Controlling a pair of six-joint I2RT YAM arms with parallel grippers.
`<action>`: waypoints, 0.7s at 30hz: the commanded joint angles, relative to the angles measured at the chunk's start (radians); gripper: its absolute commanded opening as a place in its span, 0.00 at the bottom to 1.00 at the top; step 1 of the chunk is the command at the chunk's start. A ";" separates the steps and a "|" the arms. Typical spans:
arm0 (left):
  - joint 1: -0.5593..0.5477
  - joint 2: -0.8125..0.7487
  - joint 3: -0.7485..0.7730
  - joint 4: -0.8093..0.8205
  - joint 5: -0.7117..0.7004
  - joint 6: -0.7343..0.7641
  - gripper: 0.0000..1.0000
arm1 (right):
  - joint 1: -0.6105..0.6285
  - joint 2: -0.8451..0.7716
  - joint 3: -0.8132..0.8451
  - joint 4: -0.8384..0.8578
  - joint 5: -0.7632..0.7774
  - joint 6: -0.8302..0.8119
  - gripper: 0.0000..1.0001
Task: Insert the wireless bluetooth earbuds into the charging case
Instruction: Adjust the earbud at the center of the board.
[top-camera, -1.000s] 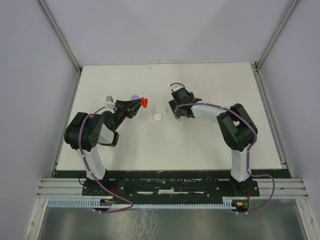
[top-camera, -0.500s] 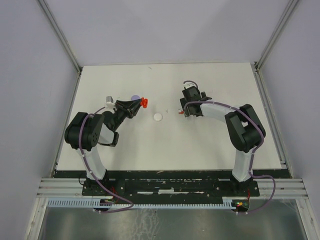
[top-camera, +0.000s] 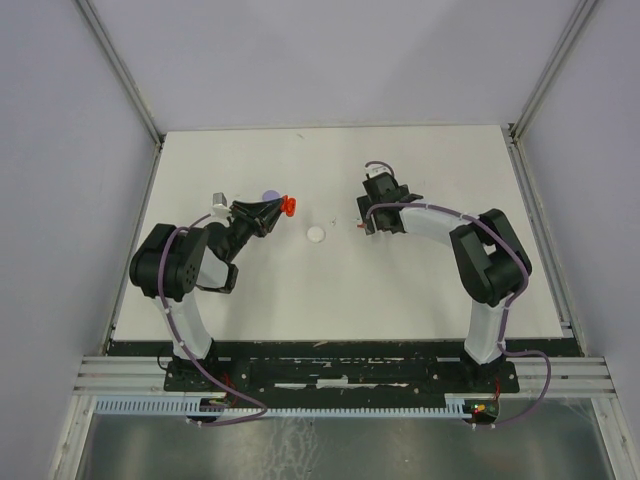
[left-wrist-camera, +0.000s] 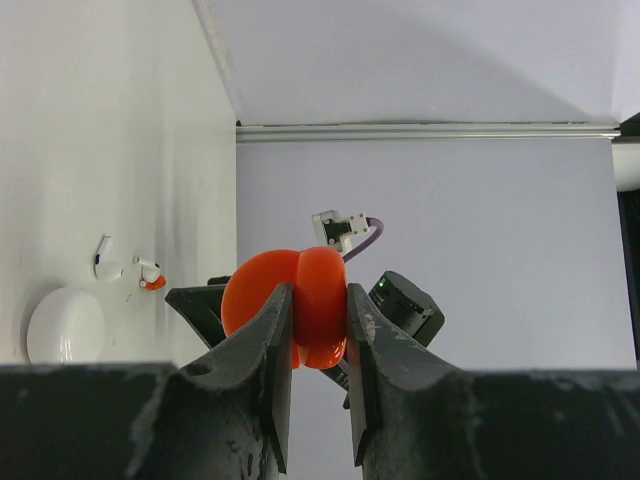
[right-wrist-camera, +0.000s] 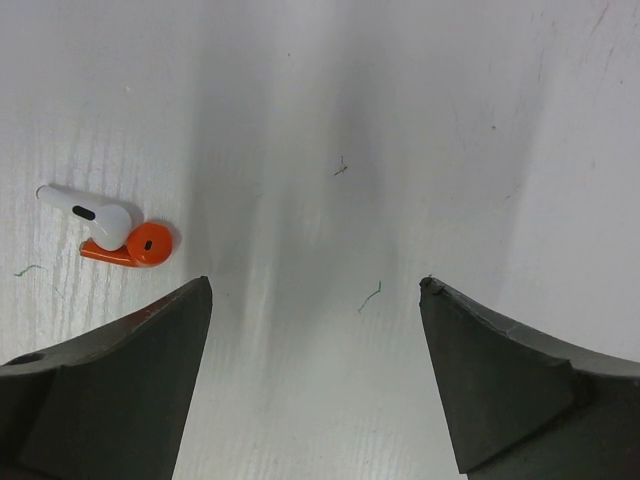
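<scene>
My left gripper (top-camera: 277, 209) is shut on a red-orange round charging case (top-camera: 288, 206), held off the table; in the left wrist view the case (left-wrist-camera: 300, 300) is pinched between both fingers and looks hinged open. Two tiny earbuds lie touching on the white table: a white one (right-wrist-camera: 92, 214) and an orange one (right-wrist-camera: 140, 245). The pair also shows in the left wrist view as a white earbud (left-wrist-camera: 105, 260) and an orange earbud (left-wrist-camera: 150, 277). My right gripper (right-wrist-camera: 315, 290) hangs open just above the table, the earbuds left of its left finger, outside the jaws.
A white round disc (top-camera: 316, 235) lies on the table between the arms, also seen in the left wrist view as a white disc (left-wrist-camera: 65, 325). A lavender disc (top-camera: 268, 196) sits behind the left gripper. Walls enclose the table on three sides.
The right gripper swung right and back from the table's middle, then settled, staying open. The left arm and the case held still.
</scene>
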 joint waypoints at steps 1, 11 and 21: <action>0.004 0.003 0.002 0.141 0.019 -0.014 0.03 | 0.001 0.013 0.060 0.004 -0.012 0.015 0.93; 0.005 0.010 0.007 0.142 0.020 -0.014 0.03 | 0.002 0.043 0.085 -0.008 -0.039 0.020 0.93; 0.004 0.014 0.008 0.147 0.022 -0.017 0.03 | 0.002 0.090 0.142 -0.003 -0.062 0.027 0.93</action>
